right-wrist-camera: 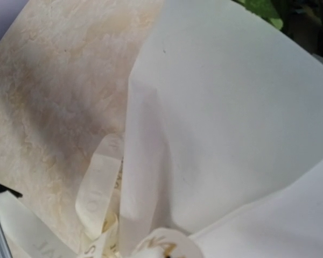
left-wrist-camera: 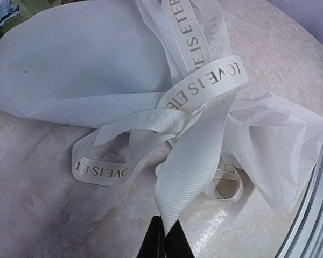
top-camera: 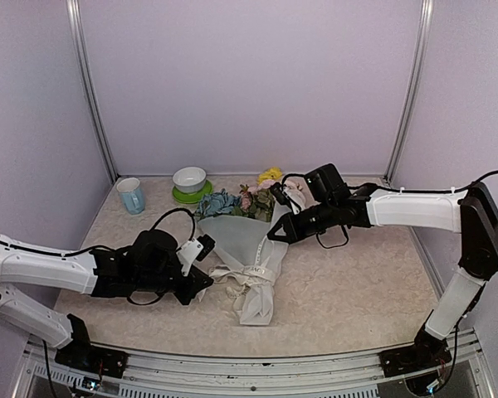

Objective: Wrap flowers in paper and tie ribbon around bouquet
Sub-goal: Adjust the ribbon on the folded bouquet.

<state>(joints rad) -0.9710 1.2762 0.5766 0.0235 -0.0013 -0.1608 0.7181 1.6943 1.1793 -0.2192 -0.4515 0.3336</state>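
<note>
Tabletop (top-camera: 357, 282): marbled, bouquet (top-camera: 242, 239) lying flat.
Left gripper (left-wrist-camera: 166, 230): arm stretched low, pinching ribbon (left-wrist-camera: 191, 161) end.
Right gripper (top-camera: 276, 234): reaching across, closed beside bouquet; grasp unclear.

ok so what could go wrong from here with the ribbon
1. The left tool pinches only the tip of the ribbon, so a pull may slip it free.
2. The ribbon lies in loose loops over the paper, with no tight knot visible. Tugging could drag the bouquet or open the wrap.
</note>
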